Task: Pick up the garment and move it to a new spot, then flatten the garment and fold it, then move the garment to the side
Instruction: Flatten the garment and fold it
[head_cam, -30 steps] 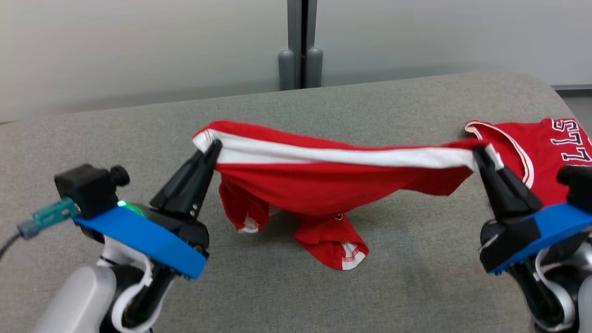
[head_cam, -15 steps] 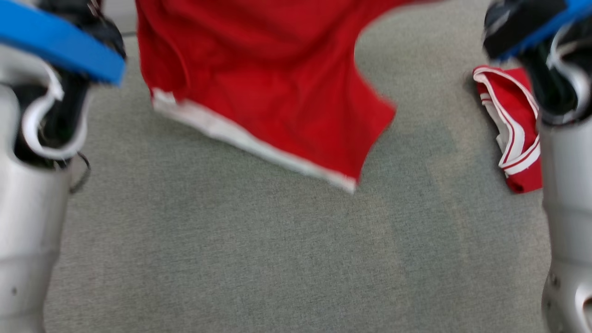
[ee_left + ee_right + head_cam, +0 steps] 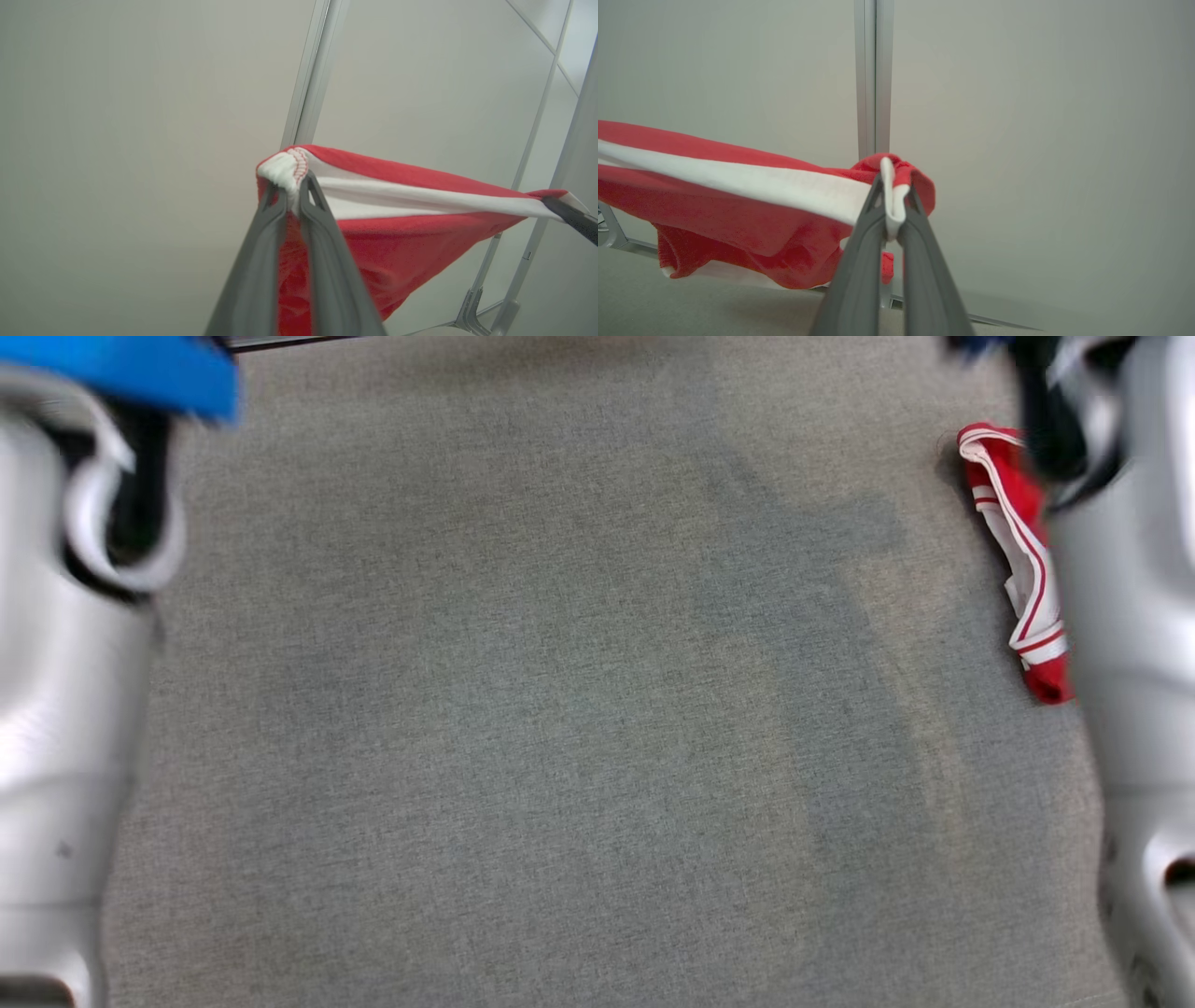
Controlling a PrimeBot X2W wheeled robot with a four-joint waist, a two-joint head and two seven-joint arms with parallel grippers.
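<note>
The garment [image 3: 397, 219] is red cloth with a broad white band, hanging in the air and stretched between my two grippers. In the left wrist view my left gripper [image 3: 290, 186] is shut on one white-hemmed corner, and the other arm's dark fingertip [image 3: 567, 217] holds the far end. The right wrist view shows my right gripper [image 3: 893, 186] shut on the white band of the garment [image 3: 738, 196], whose lower folds sag toward the table. In the head view my pale left forearm [image 3: 65, 663] and right forearm [image 3: 1130, 616] rise along the sides.
The grey fabric-covered table [image 3: 560, 709] spreads below. A second red piece with white trim [image 3: 1022, 560] lies bunched at its right side beside my right forearm. A pale wall with a metal frame post [image 3: 873, 79] stands behind the table.
The head camera has tipped down toward the table. Both arms have moved roughly level with the garment, which hung in the head view half a second ago and has since left it at the top.
</note>
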